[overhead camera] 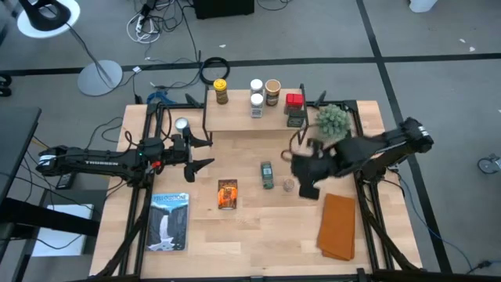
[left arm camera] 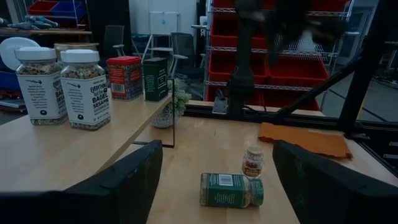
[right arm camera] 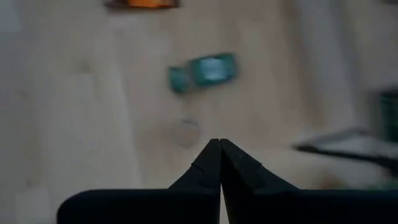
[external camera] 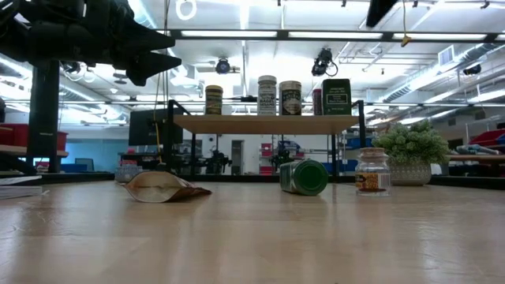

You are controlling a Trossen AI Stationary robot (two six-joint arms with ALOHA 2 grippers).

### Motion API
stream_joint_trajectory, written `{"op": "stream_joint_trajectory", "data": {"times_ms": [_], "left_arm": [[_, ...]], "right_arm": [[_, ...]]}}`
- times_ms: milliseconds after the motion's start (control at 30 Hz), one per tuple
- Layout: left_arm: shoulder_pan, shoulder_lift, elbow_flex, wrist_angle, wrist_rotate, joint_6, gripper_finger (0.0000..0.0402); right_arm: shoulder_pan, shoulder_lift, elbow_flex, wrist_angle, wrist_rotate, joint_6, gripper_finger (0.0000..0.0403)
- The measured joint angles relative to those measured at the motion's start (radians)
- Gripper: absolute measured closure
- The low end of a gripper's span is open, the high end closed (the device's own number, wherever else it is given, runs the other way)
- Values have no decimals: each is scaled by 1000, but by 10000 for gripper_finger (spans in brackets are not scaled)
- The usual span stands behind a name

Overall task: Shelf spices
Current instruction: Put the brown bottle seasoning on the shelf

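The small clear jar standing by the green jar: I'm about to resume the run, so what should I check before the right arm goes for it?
1. Small clear jar upright on the table: ok.
2. Right gripper open for a grasp: not ok, shut.
3. Right gripper above the jar: ok, near it.
4. Green jar clear of it: ok, lying apart.
5. Light-wood shelf has free space: ok.
6. Left gripper out of the way: ok, open, left of the shelf.

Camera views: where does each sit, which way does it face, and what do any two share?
High: overhead, straight down on the shelf and both arms.
Low: tabletop height, level toward the shelf; an arm shows top left.
Left wrist: past open left gripper, toward the green jar.
Right wrist: down past shut right gripper.
All four show the lying green jar.
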Motion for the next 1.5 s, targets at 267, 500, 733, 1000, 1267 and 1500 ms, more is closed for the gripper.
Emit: {"op": "stream_joint_trajectory", "data": {"times_ms": [267,500,733,1000,1267,1500], "left_arm": [[0,0,0,0,0,0,92],[0,0,0,0,0,0,92],[0,0,0,0,0,0,92],[0,0,0,0,0,0,92],[0,0,0,0,0,0,92],[0,0,0,-1,0,0,92]], "right_arm": [[62,1,-432,744,-82,1,401],[71,1,-776,1386,-79,86,401],[84,1,-893,1507,6,211,402],[128,1,-894,1494,138,232,402],[157,-20,-894,1422,216,366,403],[163,-152,-894,1178,295,598,403]]}}
